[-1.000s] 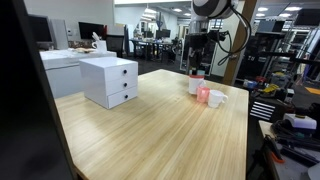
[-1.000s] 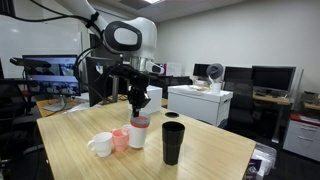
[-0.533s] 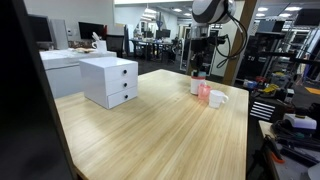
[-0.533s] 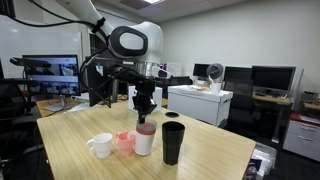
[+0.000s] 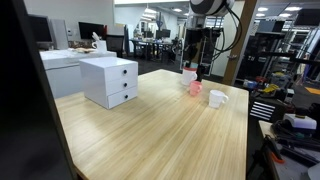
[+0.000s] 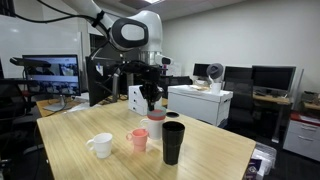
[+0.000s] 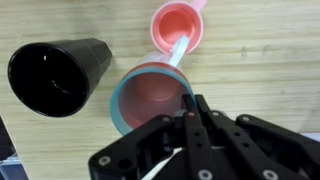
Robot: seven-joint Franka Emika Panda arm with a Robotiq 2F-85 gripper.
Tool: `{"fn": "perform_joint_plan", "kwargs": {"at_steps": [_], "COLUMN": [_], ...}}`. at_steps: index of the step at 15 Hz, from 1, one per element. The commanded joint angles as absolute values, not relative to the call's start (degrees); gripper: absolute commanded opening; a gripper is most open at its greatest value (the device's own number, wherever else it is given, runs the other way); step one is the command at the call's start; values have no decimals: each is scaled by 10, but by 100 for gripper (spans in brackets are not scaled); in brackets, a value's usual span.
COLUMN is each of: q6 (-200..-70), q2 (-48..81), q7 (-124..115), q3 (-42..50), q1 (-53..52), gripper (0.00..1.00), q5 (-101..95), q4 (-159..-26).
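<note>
1. Nearest the lens, at the bottom of the wrist view, the tool is clamped on the rim of a pale round plastic cup with a pink inside. Its fingers are pinched together on the rim's lower right edge.

2. That cup now hangs in the air. In an exterior view it sits just under the tool at centre frame, clear of the light wooden surface. A second ago it already hung above the surface, close against the pink cup. It has since risen and drifted toward the right of the frame, so the grip alone carries it.

3. Below it, left standing on the surface:
   - A small pink plastic cup is at the upper middle of the wrist view and apart from the lifted one.
   - A tall black plastic tumbler is at the upper left. In an exterior view it stands just right of the pink cup.
   - A white ceramic mug is at the left of the row.

4. Farther off, a white three-drawer box sits left of centre in an exterior view, well apart from the cups.
</note>
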State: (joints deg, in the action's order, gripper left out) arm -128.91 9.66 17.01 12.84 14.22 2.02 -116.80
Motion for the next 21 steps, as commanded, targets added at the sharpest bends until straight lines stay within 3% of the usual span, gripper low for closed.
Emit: {"fn": "perform_joint_plan", "kwargs": {"at_steps": [1, 15, 16, 17, 21], "q6": [-1290, -1370, -1368, -1359, -1331], "q2": [81, 153, 155, 153, 128], "q7": [165, 165, 165, 168, 169], "q3": [122, 111, 109, 107, 101], "q1": [145, 152, 153, 154, 155], "gripper": [4, 3, 14, 31, 56], "q5": [27, 72, 75, 76, 90], "q4": [-1176, -1142, -1137, -1133, -1113]}}
